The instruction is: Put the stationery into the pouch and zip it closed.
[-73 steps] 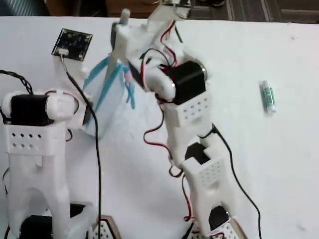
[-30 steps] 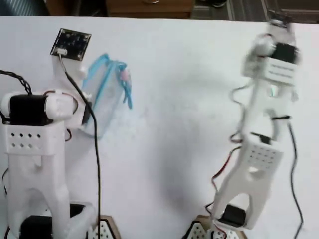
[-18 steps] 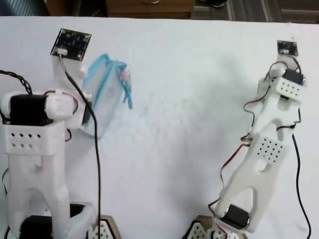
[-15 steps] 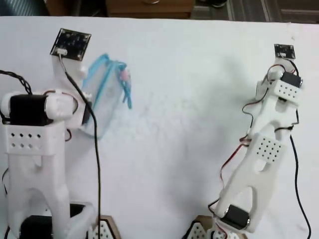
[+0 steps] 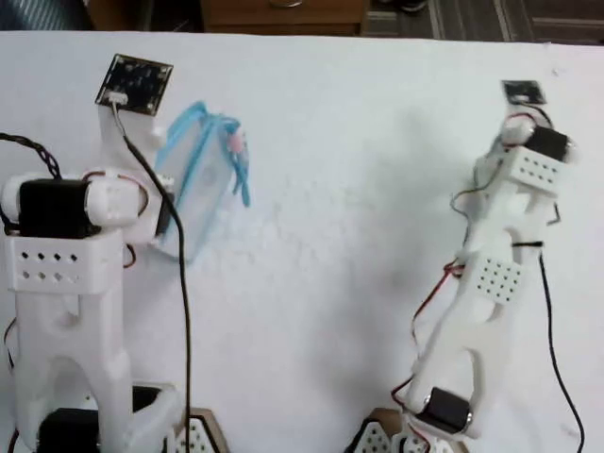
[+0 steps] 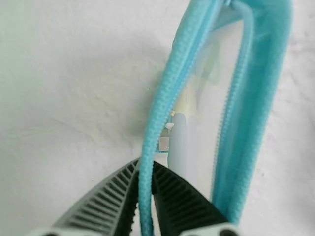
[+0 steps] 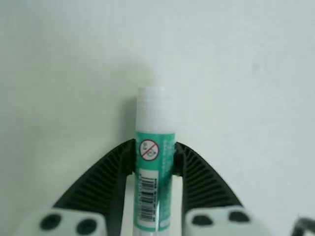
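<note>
A clear pouch [image 5: 200, 175] with blue zipper trim stands at the left of the white table, its mouth open. My left gripper [image 6: 145, 172] is shut on one blue zipper edge [image 6: 160, 113] of the pouch, and a pale item [image 6: 179, 147] lies inside. At the right of the table a green and white glue stick [image 7: 150, 118] lies flat. My right gripper [image 7: 153, 147] is shut on the glue stick, one finger pressed against each side. In the high view the right arm [image 5: 524, 170] covers the stick.
The left arm [image 5: 66, 245] rises at the front left, with a black cable [image 5: 179, 283] running down past the pouch. The table's far edge [image 5: 302, 36] borders dark furniture. Bare white tabletop [image 5: 349, 189] lies between the pouch and the right arm.
The right arm swung away from the pouch to the far right of the table and came down over the glue stick. The left arm and pouch stayed put.
</note>
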